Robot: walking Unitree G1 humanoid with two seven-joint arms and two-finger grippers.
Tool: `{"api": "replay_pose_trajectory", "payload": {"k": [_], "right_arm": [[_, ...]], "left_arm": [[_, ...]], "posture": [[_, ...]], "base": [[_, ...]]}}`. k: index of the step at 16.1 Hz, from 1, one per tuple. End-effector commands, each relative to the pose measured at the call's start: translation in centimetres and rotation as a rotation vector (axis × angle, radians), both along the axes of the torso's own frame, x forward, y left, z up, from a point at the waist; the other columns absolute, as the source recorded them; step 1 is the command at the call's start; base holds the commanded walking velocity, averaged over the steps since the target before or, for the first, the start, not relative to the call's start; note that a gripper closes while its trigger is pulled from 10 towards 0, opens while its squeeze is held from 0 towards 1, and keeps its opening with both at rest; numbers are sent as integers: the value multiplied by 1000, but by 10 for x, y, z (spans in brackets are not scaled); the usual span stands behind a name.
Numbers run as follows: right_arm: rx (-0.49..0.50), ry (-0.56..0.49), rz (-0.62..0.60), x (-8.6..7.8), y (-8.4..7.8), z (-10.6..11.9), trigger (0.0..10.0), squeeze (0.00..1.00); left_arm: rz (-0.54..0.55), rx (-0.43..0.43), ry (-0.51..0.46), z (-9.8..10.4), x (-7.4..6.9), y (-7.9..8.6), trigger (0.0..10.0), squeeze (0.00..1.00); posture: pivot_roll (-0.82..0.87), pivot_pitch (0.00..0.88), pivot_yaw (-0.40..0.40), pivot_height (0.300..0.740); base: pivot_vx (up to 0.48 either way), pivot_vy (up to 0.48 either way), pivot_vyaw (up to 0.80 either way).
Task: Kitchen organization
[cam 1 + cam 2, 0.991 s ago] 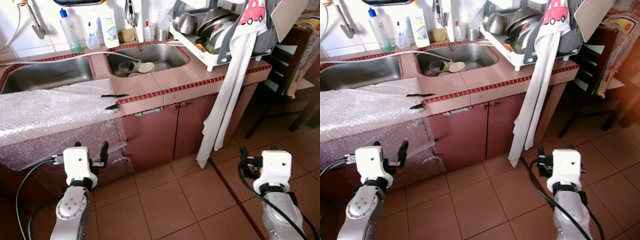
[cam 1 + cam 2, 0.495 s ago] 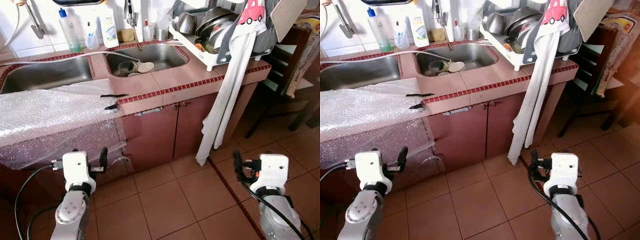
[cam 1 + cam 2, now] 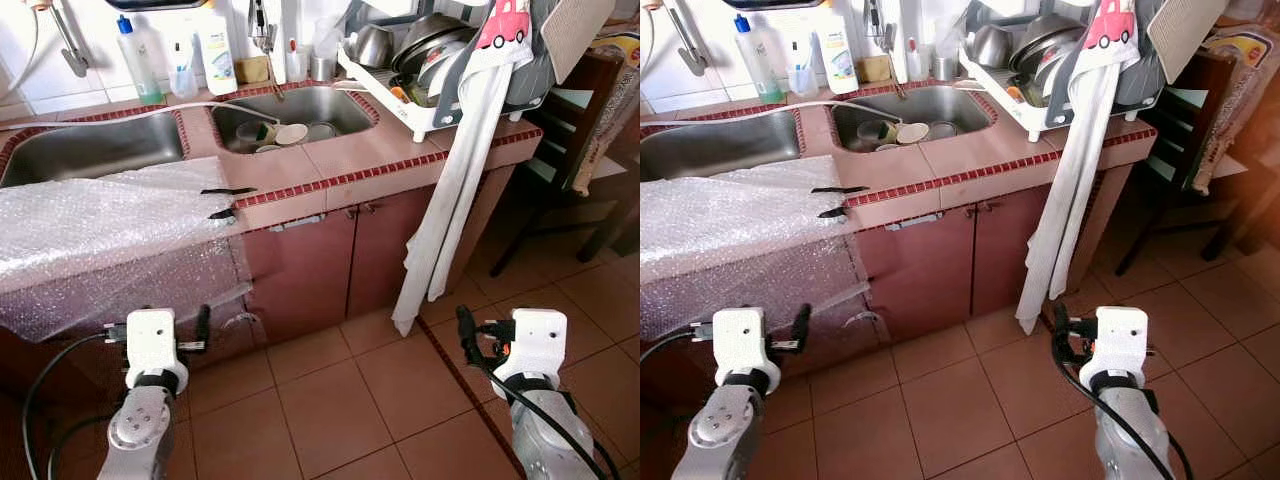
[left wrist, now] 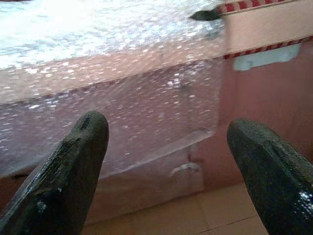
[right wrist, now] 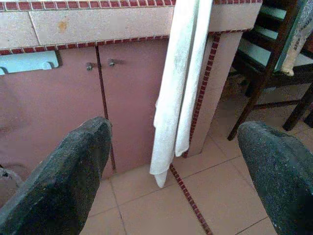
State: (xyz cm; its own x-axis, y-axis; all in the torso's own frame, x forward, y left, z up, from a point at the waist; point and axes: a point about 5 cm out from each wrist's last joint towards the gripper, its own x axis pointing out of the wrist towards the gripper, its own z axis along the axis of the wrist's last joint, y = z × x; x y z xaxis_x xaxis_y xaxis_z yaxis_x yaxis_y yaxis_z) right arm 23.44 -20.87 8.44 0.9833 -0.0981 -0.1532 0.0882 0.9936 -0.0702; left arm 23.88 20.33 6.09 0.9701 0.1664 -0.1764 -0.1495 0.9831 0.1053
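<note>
A tiled counter holds two steel sinks; the right sink (image 3: 300,112) has cups and a small plate in it. A dish rack (image 3: 420,70) with pots and pans stands at the counter's right end. My left gripper (image 3: 203,324) hangs low in front of the bubble wrap (image 3: 100,215) draped over the counter's left part. Seen from the left wrist, the left gripper (image 4: 168,126) is open and holds nothing. My right gripper (image 3: 466,328) hangs low over the floor near a long white towel (image 3: 455,190). The right wrist view has the right gripper (image 5: 176,128) open and holding nothing, facing the cabinet doors (image 5: 102,107).
Bottles and a cup (image 3: 140,60) line the wall behind the sinks. Two dark strips (image 3: 225,200) lie at the bubble wrap's edge. A dark wooden chair (image 3: 580,130) stands to the right of the counter. Terracotta floor tiles (image 3: 340,400) lie between my arms.
Both arms have sunk a little lower toward the floor. The right gripper has also drifted slightly left, nearer the towel.
</note>
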Motion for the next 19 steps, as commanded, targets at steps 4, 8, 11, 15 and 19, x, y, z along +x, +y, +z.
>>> {"api": "replay_pose_trajectory", "payload": {"k": [4,8,11,15,19], "right_arm": [[-35,17,-6,3,3,-3,10000,0],[96,52,131,-3,21,-3,10000,0],[49,-21,108,6,19,5,10000,0],[66,-33,108,13,20,9,10000,0],[89,-50,80,17,16,11,10000,0]], "left_arm": [[11,4,19,0,0,1,10000,0],[39,-17,53,1,1,5,10000,0],[39,-51,28,2,4,2,10000,0],[-6,-66,23,3,9,-11,10000,0],[5,-118,61,-1,11,-13,10000,0]], "posture": [[-67,37,70,740],[-66,44,83,740],[-77,48,96,740],[-81,40,85,740],[-88,41,76,740]], "base": [[0,0,0],[0,0,0],[0,0,0],[0,0,684],[0,0,542]]}}
